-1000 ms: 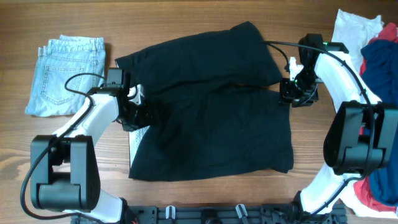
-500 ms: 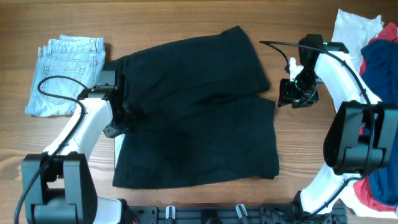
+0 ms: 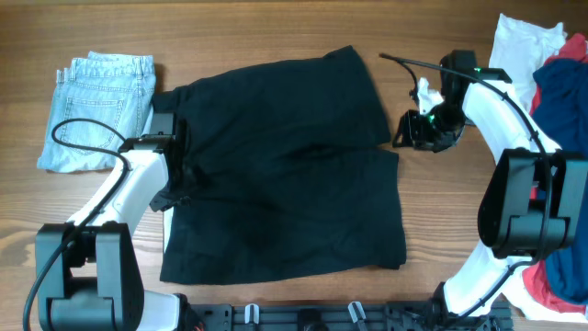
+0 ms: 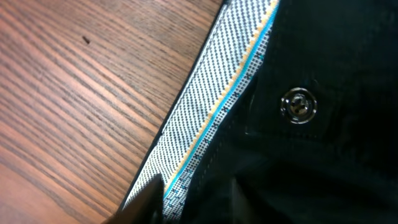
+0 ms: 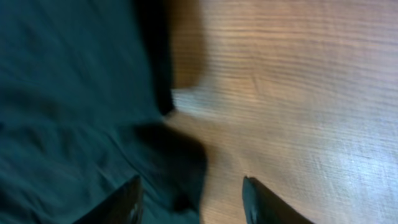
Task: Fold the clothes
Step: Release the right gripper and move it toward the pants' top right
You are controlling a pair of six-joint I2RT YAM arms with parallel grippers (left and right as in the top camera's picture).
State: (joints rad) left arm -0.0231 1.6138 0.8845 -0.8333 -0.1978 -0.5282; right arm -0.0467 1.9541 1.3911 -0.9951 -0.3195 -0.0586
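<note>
The clothes' main piece, black trousers (image 3: 285,175), lies spread flat across the middle of the table. Its pale dotted waistband lining (image 4: 217,106) with a blue stripe shows at the left edge, beside a metal button (image 4: 298,104). My left gripper (image 3: 175,184) sits on that waistband edge; in the left wrist view its fingers (image 4: 146,199) stand apart over the lining, and the other finger is hard to make out against the black cloth. My right gripper (image 3: 409,133) hovers open at the trousers' right edge (image 5: 62,93), half over bare wood, holding nothing.
Folded light-blue denim (image 3: 101,110) lies at the far left. A pile of white (image 3: 519,41), navy (image 3: 560,92) and red (image 3: 551,285) garments fills the right edge. The table's front rail (image 3: 303,317) runs along the bottom.
The black trousers slid left and flattened as my left gripper pulled the waistband, then its fingers came apart. My right gripper shifted slightly left and opened wider.
</note>
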